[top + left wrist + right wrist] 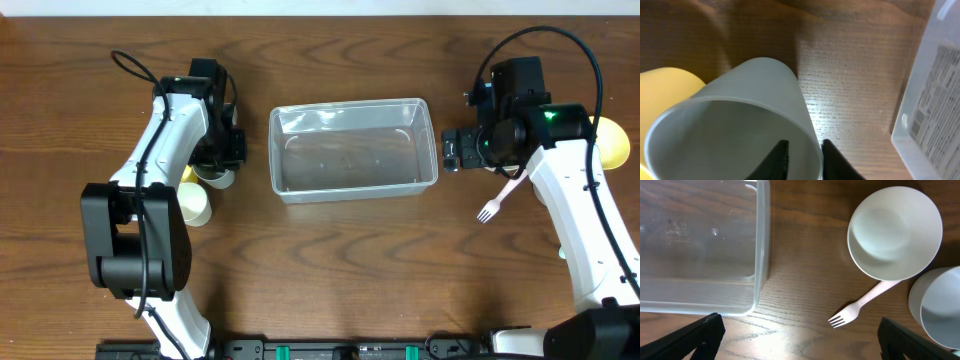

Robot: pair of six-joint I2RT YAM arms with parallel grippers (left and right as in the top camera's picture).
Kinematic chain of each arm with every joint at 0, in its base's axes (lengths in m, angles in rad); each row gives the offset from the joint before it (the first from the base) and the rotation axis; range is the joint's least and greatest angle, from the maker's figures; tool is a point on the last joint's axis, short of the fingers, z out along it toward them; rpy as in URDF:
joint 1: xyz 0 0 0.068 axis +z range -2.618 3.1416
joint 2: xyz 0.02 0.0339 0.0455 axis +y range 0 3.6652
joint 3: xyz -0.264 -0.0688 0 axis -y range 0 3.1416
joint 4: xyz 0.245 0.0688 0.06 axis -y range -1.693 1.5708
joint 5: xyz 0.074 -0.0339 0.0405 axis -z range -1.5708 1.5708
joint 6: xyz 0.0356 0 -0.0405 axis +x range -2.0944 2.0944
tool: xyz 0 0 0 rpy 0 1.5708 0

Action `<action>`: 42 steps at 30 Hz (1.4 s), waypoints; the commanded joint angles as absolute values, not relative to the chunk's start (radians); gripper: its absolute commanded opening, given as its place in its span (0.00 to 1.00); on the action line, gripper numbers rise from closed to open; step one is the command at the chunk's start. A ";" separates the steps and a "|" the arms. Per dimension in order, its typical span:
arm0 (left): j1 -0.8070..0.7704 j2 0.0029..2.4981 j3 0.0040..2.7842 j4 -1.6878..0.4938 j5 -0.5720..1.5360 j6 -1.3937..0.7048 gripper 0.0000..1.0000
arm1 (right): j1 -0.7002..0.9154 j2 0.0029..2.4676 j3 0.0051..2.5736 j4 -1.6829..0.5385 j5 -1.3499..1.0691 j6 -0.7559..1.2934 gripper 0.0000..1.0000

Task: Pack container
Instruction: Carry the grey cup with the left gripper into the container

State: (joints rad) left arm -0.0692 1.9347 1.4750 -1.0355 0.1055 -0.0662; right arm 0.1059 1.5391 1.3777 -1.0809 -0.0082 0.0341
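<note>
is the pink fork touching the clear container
Apart. The right wrist view shows the pink fork lying right of the clear container, with a bare strip of the wooden table between them.

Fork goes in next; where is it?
Overhead, the pink fork lies right of the container by the right arm; the right wrist view shows its handle reaching a white bowl.

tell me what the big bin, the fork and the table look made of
Bin: clear glossy plastic; the wood grain shows through its walls.
Fork: pale pink, matte, probably plastic, though a wood-fibre blend can't be ruled out.
Table: brown wood grain with a soft sheen; solid wood or laminate, can't tell.
</note>
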 commanded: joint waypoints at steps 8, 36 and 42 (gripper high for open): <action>-0.074 1.937 1.497 -1.023 0.085 -0.065 0.06 | 0.104 1.541 1.395 -1.089 -0.015 0.045 0.99; -0.495 1.950 1.840 -1.148 -0.035 -0.031 0.06 | 0.104 1.541 1.395 -1.095 -0.004 0.045 0.99; -0.494 2.061 1.840 -1.147 -0.035 -0.031 0.06 | 0.104 1.541 1.395 -1.100 -0.004 0.045 0.99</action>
State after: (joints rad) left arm -0.4946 2.0270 1.8435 -1.1442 -0.0120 -0.0471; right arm 0.1059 1.5391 1.3777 -1.0969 -0.0074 0.0341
